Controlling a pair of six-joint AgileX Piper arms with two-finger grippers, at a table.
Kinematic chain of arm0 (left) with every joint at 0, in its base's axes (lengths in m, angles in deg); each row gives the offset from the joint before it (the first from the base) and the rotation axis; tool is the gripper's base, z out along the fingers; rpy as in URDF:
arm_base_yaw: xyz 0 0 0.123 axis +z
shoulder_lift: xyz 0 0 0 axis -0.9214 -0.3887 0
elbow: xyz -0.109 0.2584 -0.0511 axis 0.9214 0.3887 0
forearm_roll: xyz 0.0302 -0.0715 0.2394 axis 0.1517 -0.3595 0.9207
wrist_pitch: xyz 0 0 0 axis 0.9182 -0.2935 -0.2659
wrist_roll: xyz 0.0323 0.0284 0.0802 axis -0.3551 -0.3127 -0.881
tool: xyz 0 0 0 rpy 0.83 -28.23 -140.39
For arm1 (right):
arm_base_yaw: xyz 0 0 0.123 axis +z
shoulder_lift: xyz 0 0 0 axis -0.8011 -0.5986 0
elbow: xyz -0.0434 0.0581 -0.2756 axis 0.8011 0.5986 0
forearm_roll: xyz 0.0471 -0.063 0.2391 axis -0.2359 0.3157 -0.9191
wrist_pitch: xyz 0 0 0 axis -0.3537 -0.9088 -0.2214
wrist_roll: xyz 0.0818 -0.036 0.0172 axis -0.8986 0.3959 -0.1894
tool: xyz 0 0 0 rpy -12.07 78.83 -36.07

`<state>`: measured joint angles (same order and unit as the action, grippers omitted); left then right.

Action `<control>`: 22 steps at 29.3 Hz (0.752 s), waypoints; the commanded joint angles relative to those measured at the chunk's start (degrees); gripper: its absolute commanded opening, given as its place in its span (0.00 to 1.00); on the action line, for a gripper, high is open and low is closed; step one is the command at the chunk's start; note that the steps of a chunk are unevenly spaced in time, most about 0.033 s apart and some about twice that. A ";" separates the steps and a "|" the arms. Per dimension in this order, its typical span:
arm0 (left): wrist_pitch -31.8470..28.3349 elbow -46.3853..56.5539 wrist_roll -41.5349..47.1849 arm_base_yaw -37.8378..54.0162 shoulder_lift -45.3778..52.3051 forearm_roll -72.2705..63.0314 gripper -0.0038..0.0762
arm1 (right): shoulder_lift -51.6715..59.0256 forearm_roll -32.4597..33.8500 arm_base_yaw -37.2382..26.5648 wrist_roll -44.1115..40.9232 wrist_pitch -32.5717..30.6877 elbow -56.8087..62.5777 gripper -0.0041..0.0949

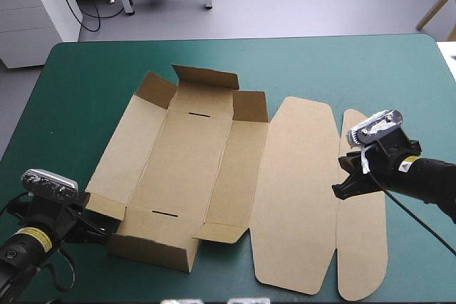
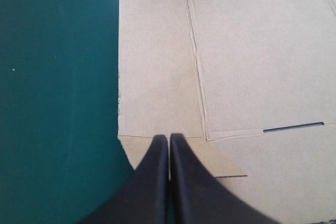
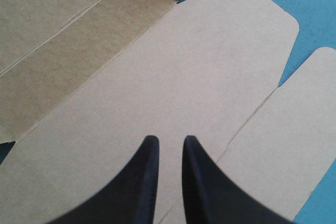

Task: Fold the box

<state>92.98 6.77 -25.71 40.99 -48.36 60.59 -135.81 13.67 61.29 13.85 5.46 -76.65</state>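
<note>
Box (image 1: pixel 185 161) is laid out on the cover (image 1: pixel 320 62), lid (image 1: pixel 292 190) flat, near wall (image 1: pixel 153 247) raised. Left gripper (image 2: pixel 169 145) is closed over the corner flap (image 2: pixel 220 166) beside that wall. Right gripper (image 3: pixel 167 142) is held slightly parted above the lid.

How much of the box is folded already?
Done: two end walls of the box stand up. In hand: the left gripper is shut at the near-left corner flap, the right gripper open over the flat lid. Left: raising both long side walls.
</note>
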 commanded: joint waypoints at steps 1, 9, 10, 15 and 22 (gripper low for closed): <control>-3.25 -1.99 0.68 -0.05 -0.35 1.10 0.04 | 0.40 -0.98 -0.21 0.87 2.84 -2.00 0.20; -3.73 -1.99 0.68 -0.05 -0.35 1.18 0.04 | 0.40 -0.98 -0.21 1.72 3.13 -2.00 0.28; -4.01 -1.89 0.68 -0.05 -0.35 1.30 0.04 | 0.40 -0.98 -0.21 1.72 3.42 -2.00 0.30; -5.48 -1.89 0.68 -0.05 -0.35 1.63 0.04 | 0.40 -1.18 -0.21 1.61 5.57 -2.00 0.51; -6.77 -1.89 0.68 -0.05 -0.35 1.76 0.04 | 0.28 -1.18 -0.21 0.88 8.13 -4.55 0.71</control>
<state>90.18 6.77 -25.71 40.99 -48.36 61.36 -135.81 13.68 61.29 14.21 9.34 -78.00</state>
